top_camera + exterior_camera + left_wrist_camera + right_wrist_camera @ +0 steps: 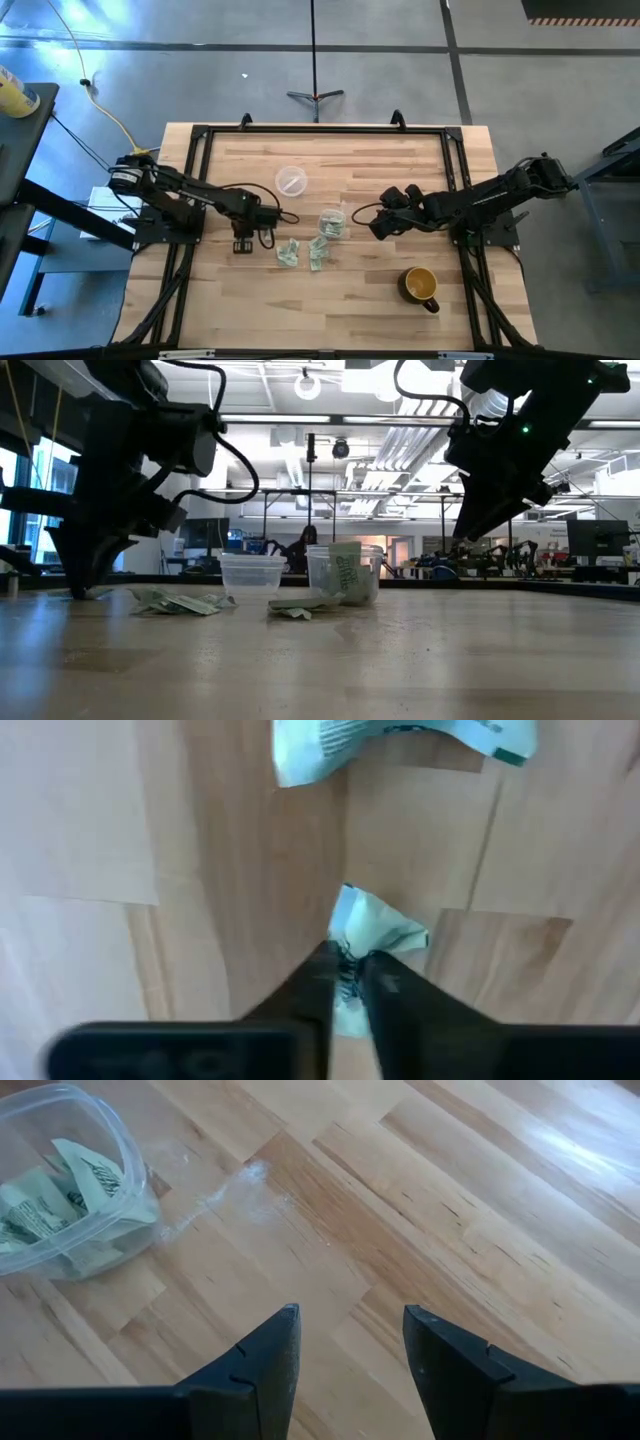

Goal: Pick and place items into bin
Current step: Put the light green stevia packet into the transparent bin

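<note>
My left gripper (243,246) points down at the table left of the loose items and is shut on a small pale green wrapper piece (375,928). More pale green and white pieces (288,252) (318,254) lie flat on the wood between that gripper and the bin. The bin (332,222) is a clear plastic cup standing upright, with several pieces inside (85,1175). My right gripper (378,228) hovers open just right of the bin, above bare wood (350,1320). My left gripper pinches the crumpled wrapper piece between its two fingertips (325,970) at the piece's near end (350,982), coming from above and pointing down. The rest of the piece sticks out past the fingertips, at or just above the tabletop; I cannot tell if it is lifted.
An empty clear round tub stands beyond the bin toward the far edge. A mustard-yellow mug (421,284) stands near the table's near right corner. A black frame (320,130) borders the wooden top. Bare wood lies along the near edge.
</note>
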